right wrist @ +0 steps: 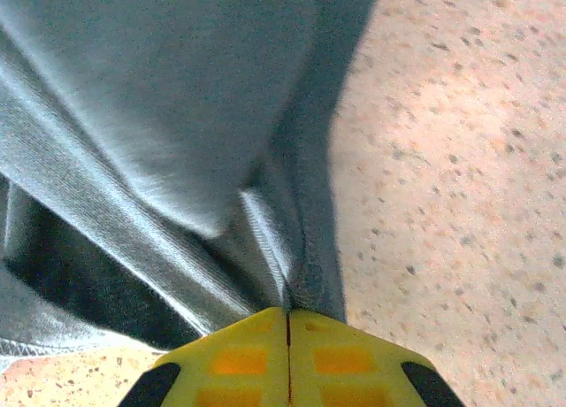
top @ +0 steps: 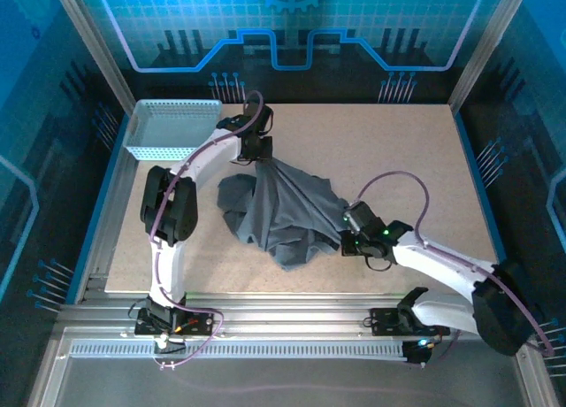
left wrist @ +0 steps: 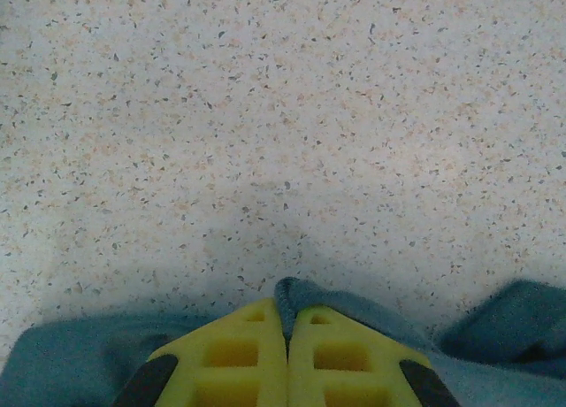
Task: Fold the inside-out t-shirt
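Observation:
The dark grey t-shirt [top: 283, 212] lies bunched in the middle of the table, pulled into folds between both arms. At its far edge my left gripper [top: 263, 159] is shut on the t-shirt; in the left wrist view a small fold of the cloth [left wrist: 296, 294] pokes out between the closed yellow fingers [left wrist: 239, 354]. My right gripper [top: 343, 232] is shut on the t-shirt's right edge. The right wrist view has the cloth [right wrist: 177, 133] running taut away from the closed yellow fingers [right wrist: 340, 358], with a seam ending at the fingertips.
A light blue mesh basket [top: 172, 128] stands at the table's far left corner, close to the left arm. Bare speckled tabletop [top: 416, 168] spreads to the right of and behind the shirt. Metal frame rails border the near edge.

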